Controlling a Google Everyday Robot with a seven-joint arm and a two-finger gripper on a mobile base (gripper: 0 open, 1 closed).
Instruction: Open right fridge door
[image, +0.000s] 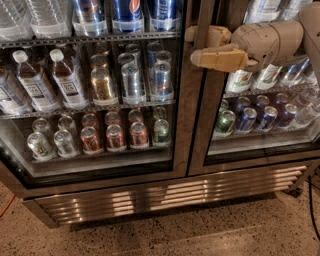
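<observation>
Pointing left with fingers closed, the hand (194, 46) lies across the upright inner edge of the right fridge door (265, 135)

Doors, two: left door (100, 100) and right fridge door (260, 145). Gripper (192, 46) — one, high on the right fridge door's left edge. White-capped bottles (65, 80) — two.

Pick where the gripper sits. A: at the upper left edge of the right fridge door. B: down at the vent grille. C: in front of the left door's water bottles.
A: the gripper sits high at the left edge of the right fridge door, far above the vent grille.
</observation>
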